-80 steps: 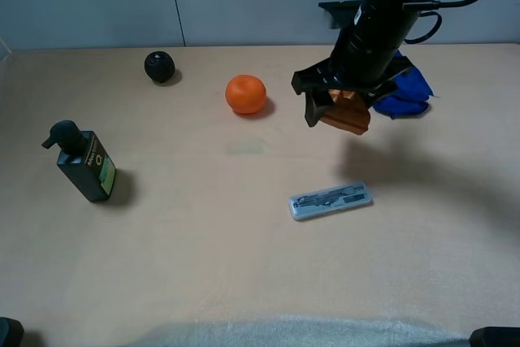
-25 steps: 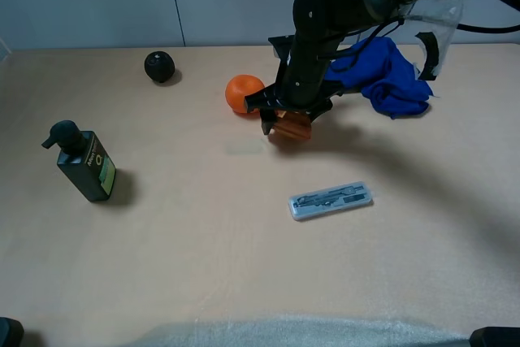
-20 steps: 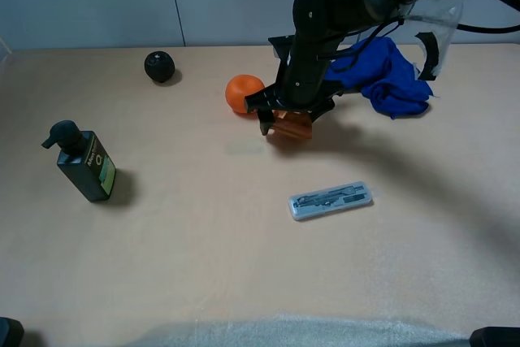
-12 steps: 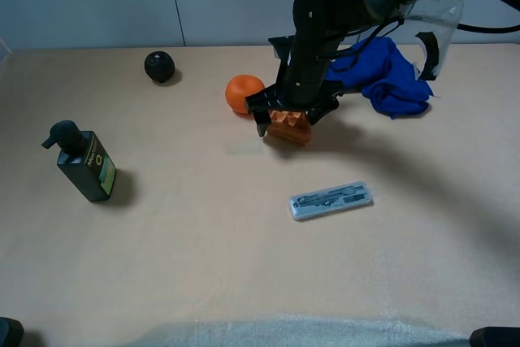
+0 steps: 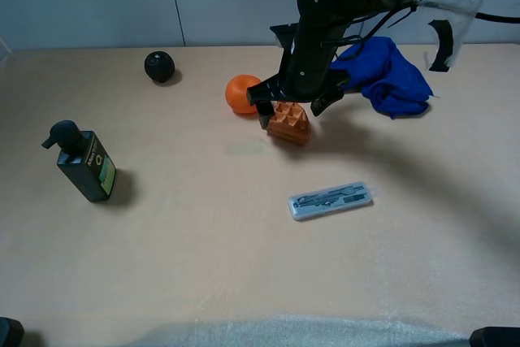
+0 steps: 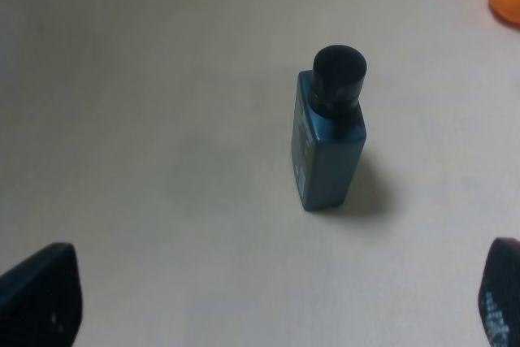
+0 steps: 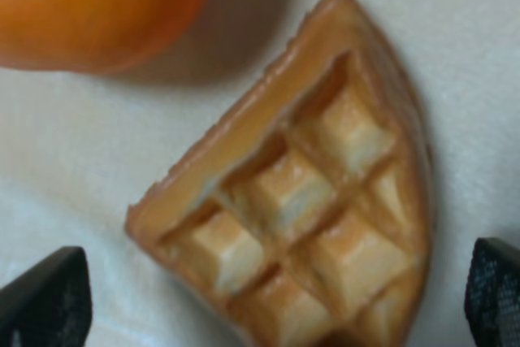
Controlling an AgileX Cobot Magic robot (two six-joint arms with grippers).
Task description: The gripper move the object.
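Note:
The orange-brown waffle wedge point(image 5: 288, 125) lies on the table just right of the round orange fruit point(image 5: 244, 93). My right gripper point(image 5: 290, 111) hangs just above the waffle, open, with one finger on each side and no hold on it. In the right wrist view the waffle point(image 7: 309, 217) fills the middle with its dimpled grid showing, the orange fruit point(image 7: 97, 6) is beside it, and my right gripper point(image 7: 268, 302) has its fingertips point(image 7: 41, 298) spread wide. My left gripper point(image 6: 268, 306) is open and empty, over the table near the dark bottle point(image 6: 329, 144).
A dark pump bottle point(image 5: 85, 164) stands at the left. A black ball point(image 5: 159, 66) sits at the back. A blue cloth point(image 5: 390, 75) lies behind the right arm. A flat clear case point(image 5: 331, 200) lies in front of the waffle.
My right gripper carried the waffle left to beside the orange fruit, set it on the table, opened and rose slightly. The left arm has not moved.

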